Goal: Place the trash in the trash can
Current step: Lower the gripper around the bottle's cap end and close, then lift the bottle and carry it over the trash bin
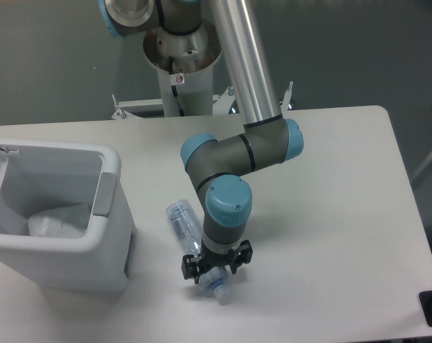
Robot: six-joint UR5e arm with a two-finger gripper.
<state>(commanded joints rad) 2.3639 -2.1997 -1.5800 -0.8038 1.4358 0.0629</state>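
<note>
The crushed clear plastic bottle with a bluish label (193, 246) lies on its side on the pale grey table (330, 214), just to the right of the boxy white plastic trash can with a grey side panel (59, 221). Its long axis runs diagonally: the base points up and toward the can, the capped neck down and away from it, toward the table's near edge.

The black two-finger gripper (214, 265) hangs straight down over the neck end, the far end from the can. Its fingers stand wide open, one on each side of the bottle, so the line between them crosses the long axis. Whether the fingers touch the plastic cannot be told from this view.

The can's hinged lid stands open at the left, and the crinkled clear-white wrapper (59, 221) already rests inside. Judging by this, the bottle is the remaining item, and a grasp here would take it near the neck, leaving most of its length hanging toward the can.
</note>
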